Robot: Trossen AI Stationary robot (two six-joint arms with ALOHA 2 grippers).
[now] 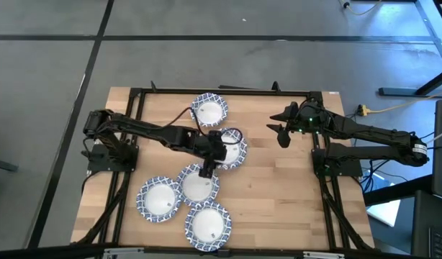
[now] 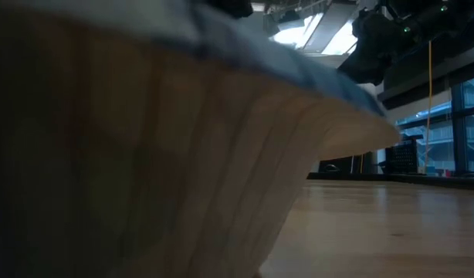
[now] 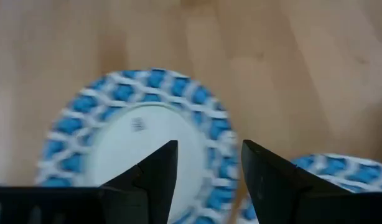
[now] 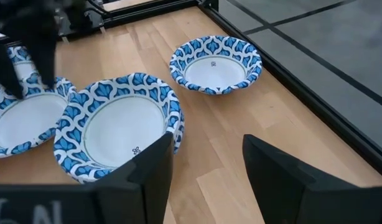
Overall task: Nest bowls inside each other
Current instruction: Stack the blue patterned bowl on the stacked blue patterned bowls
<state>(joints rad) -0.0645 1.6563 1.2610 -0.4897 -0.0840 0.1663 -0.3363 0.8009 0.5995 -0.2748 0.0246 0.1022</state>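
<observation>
On the table sit blue-and-white-rimmed, white-centred bowls.

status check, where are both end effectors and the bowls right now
Left end effector open, empty, over middle bowl. Right end effector open, empty, waiting at far right. Five bowl spots on table, one a nested stack. Nothing blocking.

Left arm reaches in from nine o'clock to the table's centre, wrist angled down, left gripper with fingers parted. Right arm stretches in from three o'clock, right gripper hanging with fingers apart.
</observation>
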